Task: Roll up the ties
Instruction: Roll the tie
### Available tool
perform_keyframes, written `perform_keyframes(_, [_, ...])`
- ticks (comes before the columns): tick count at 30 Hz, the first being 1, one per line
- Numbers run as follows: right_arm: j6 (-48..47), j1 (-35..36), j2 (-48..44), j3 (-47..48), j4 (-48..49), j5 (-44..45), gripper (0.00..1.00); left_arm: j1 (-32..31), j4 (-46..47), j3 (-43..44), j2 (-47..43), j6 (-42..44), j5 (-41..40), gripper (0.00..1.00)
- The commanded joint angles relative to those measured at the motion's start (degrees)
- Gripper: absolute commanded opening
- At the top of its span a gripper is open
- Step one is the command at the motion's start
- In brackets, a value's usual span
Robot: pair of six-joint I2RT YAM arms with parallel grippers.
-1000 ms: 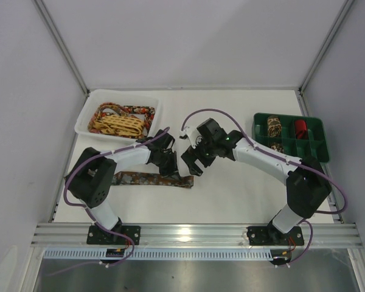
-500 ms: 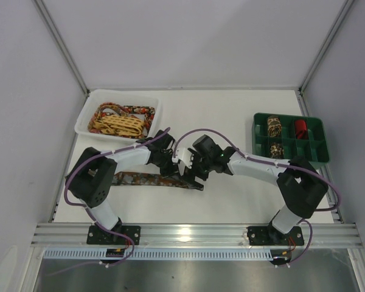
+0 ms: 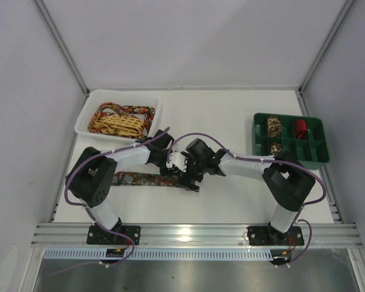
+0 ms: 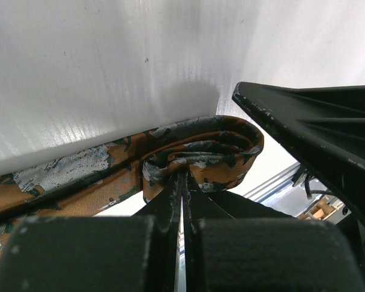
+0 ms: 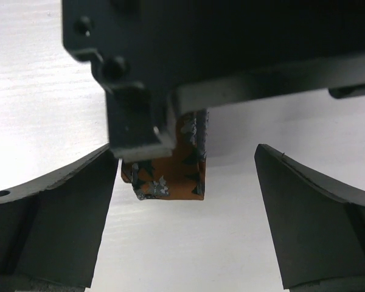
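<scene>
Desk centre carries a brown-and-orange mottled tie, lying flat as a strip toward the left, near the front edge. Its right end is folded back on itself into a small loop. The left gripper is fully closed on that folded end, its jaws pressed together with the cloth pinched between them at the loop.

The right gripper faces it from the right with its jaws spread as wide as they go, and it has hold of nothing. Its two fingers stand on either side of the left gripper's tip and the tie end, and whether the left one touches the left gripper cannot be told. In the top view both grippers meet over the tie's right end.

At the far left a white bin holds loose ties, a yellow lattice one on top and a red-floral one behind. At the right a green tray with compartments holds three coils: two mottled and one red.
</scene>
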Motion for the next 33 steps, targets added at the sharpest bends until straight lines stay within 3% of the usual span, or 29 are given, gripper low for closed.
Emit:
perform_keyframes(1, [-0.5, 1.5, 1.0, 1.2, 3.8, 3.0, 0.99, 0.8, 0.8, 0.2, 0.3, 1.7, 1.2, 0.01])
perform_keyframes(16, [-0.5, 2.9, 1.0, -3.6, 5.4, 9.0, 0.92, 1.1, 0.7, 1.0, 0.0, 2.4, 2.5, 0.0])
perform_keyframes(22, [-1.0, 2.9, 2.3, -3.5, 6.0, 10.8, 0.85, 1.2, 0.8, 1.0, -0.4, 2.3, 3.6, 0.01])
perform_keyframes(28, [-1.4, 2.9, 2.3, -2.7, 5.0, 10.5, 0.74, 1.2, 0.6, 1.6, -1.1, 2.0, 3.6, 0.01])
perform_keyframes(31, [-1.2, 2.9, 2.4, -2.4, 4.0, 9.4, 0.65, 1.2, 0.1, 2.2, -0.9, 2.4, 3.6, 0.01])
perform_keyframes(33, [-0.8, 2.9, 2.4, -2.0, 3.5, 9.4, 0.53, 1.2, 0.0, 2.5, -0.8, 2.4, 3.4, 0.01])
